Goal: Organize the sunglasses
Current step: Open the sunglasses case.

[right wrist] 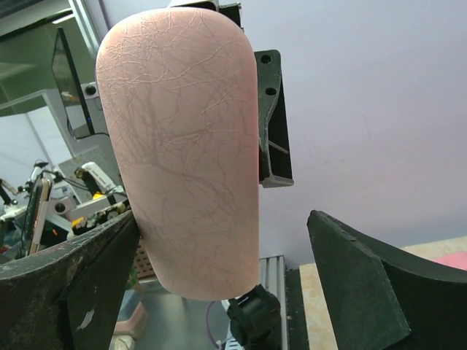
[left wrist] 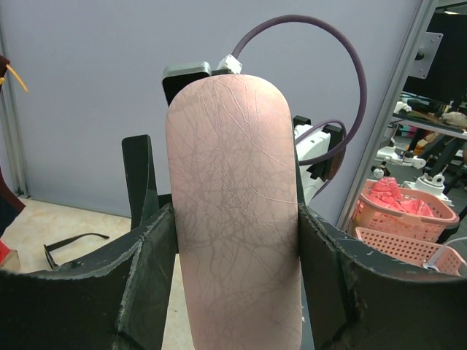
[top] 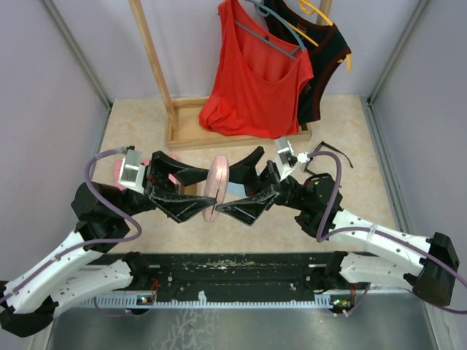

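Top external view, left end effector [top: 210, 192] clamping closed pink case [top: 217, 173], contents unseen, right end effector [top: 227, 189] spread wide

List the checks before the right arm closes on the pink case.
1. Left gripper clamped on the pink case: ok.
2. Right gripper open, fingers either side of the case: ok.
3. Case centred between the right fingers: not ok, it sits close to one.
4. Case lid shut: ok.
5. Black sunglasses on the table, apart from both arms: ok.
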Controlling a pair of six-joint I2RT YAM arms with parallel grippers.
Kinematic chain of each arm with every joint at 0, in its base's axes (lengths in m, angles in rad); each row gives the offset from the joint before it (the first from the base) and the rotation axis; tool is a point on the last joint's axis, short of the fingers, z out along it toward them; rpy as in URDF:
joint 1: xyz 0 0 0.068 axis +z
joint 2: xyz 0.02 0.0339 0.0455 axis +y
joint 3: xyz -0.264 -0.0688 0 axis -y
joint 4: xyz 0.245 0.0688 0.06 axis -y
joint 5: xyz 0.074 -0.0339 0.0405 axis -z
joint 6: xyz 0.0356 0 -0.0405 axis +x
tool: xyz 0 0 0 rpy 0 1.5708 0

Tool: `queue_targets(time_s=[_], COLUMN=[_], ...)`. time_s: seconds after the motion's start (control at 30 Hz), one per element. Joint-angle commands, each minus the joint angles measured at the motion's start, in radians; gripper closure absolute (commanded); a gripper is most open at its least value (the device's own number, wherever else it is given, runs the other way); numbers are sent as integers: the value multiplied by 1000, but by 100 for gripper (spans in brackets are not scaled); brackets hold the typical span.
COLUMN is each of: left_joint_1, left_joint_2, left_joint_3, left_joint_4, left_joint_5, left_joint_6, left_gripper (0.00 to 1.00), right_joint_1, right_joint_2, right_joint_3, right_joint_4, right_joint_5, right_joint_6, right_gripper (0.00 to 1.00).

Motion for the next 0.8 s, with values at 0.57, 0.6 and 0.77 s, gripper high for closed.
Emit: queue_targets(time_s=[0.57,0.6,0.77], left_joint_1=[-3,-2,-2], left_joint_2=[-4,-5,-7], left_joint_3=[18,18,24], left_joint_4=[23,23,-1], left_joint_5=[-31,-31,-45], left_joint_6=[10,12,27], left_gripper=[100,100,100], right_joint_1=[26,26,26], right_joint_2=[34,34,22], right_joint_3=[73,73,68], right_joint_4=[95,93,51], right_joint_5=[-26,-27,8], right_joint_6=[29,28,9], right_gripper=[19,21,55])
